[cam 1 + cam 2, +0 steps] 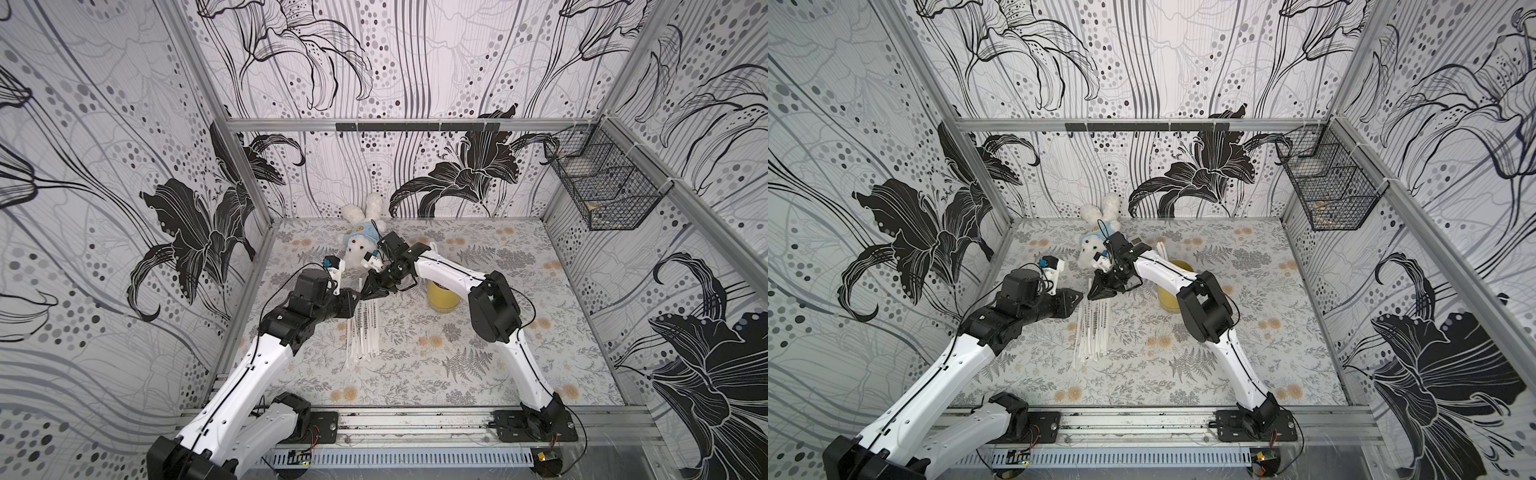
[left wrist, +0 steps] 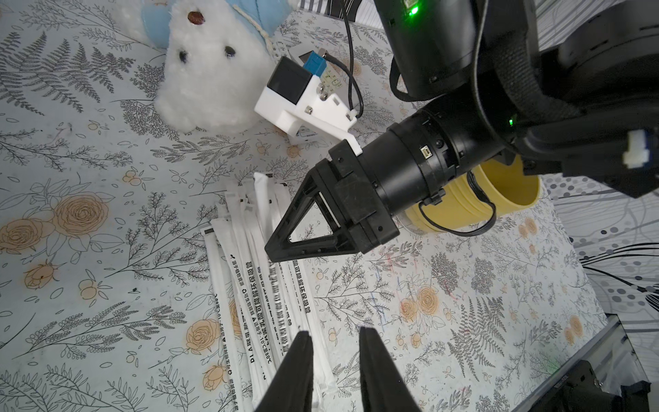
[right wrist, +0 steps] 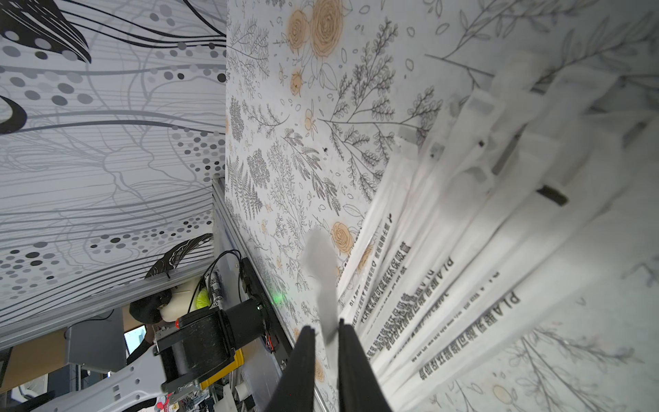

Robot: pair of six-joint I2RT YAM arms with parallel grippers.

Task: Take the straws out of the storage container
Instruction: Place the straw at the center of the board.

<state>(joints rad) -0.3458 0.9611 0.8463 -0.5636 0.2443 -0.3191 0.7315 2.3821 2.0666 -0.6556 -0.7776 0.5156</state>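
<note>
Straws (image 1: 363, 328) are piled on the worktop (image 1: 457, 374), near the yellow cup (image 1: 442, 297). Left fingers (image 2: 299, 364) are held apart, empty. Right fingers (image 3: 299, 367) are parted narrowly around 1 blurred straw (image 3: 322, 271); whether it is gripped cannot be told. The cup could be toppled by the right arm (image 1: 449, 270) crossing close over it.

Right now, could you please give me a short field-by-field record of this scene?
straws: a pile lying flat on the table, between the two arms, outside the cup
yellow cup: upright on the table, partly behind the right arm; inside partly hidden
left gripper: open, empty, above the pile
right gripper: just above the pile, jaws slightly apart, a blurred pale strip between them; grip unclear
plush bear: lying at the back of the table
</note>
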